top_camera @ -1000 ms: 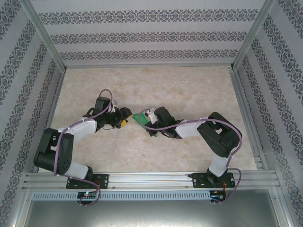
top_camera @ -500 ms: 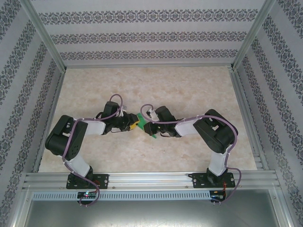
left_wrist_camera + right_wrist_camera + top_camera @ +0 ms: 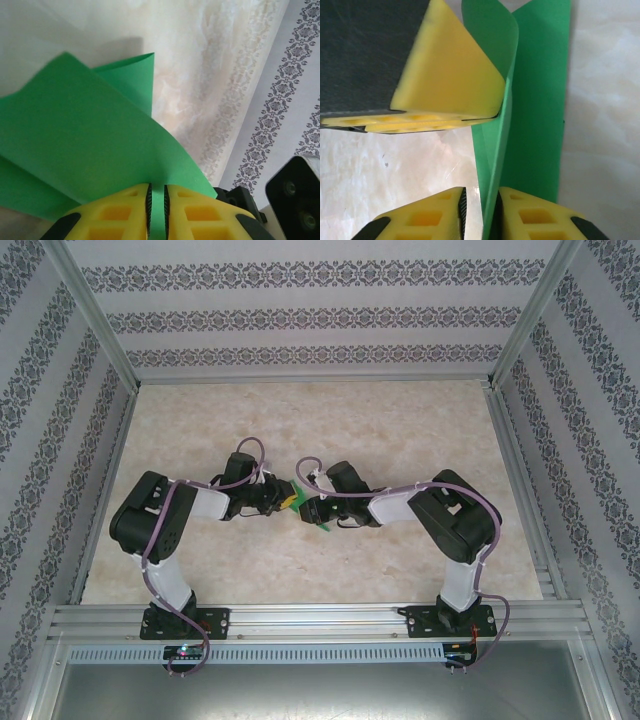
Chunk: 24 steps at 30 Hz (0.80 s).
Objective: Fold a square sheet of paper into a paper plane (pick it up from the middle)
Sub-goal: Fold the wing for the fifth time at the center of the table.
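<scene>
From left to right, the left gripper has its two yellow fingers almost together, and they pinch one edge of the square sheet of paper. I count one sheet, bright green and folded, so that two layers are seen, one over the other. It is near the middle of the counter, exactly where the two arms meet tip to tip. The right gripper has its jaws a little apart. The folded edge of the paper passes between them and lies close to one finger, while on the other side I see a strip of counter, so this gripper does not clamp the paper. I count two grippers in total.
</scene>
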### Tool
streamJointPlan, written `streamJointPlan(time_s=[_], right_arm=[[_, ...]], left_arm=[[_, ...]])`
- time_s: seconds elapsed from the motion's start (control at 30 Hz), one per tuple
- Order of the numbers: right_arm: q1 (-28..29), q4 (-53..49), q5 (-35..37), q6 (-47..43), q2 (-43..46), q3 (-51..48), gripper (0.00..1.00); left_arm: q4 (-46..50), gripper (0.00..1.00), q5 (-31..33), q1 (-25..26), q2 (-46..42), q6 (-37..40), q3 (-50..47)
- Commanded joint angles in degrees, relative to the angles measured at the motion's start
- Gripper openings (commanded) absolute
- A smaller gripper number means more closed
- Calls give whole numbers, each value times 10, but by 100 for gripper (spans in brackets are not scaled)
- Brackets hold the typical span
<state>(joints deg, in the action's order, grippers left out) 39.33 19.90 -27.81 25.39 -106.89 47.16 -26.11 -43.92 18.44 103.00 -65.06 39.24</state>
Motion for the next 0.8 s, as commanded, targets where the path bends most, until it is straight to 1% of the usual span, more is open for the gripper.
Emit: streamJointPlan(time_s=[0.0,0.2,0.4,0.53,0.57,0.63,0.77], right_arm=[[-13,-33,-13,-1,19,6,26],[-21,-48,-19,-2,43,2,29],[-22,-62,-27,-7,42,3,28],[-21,-65,-39,-11,31,7,24],[-21,-67,-40,-11,28,9,22],[-21,-65,-41,-10,24,9,14],[-21,-64,-52,-10,14,11,7]], left_arm=[[-22,17,-1,6,9,-9,10],[-13,17,-2,6,8,-4,12],[-11,17,-4,6,6,-2,11],[-10,17,-5,6,4,-1,10],[-10,17,-5,6,3,-1,9],[-9,17,-6,6,-1,0,7],[-1,18,-7,6,-16,7,3]])
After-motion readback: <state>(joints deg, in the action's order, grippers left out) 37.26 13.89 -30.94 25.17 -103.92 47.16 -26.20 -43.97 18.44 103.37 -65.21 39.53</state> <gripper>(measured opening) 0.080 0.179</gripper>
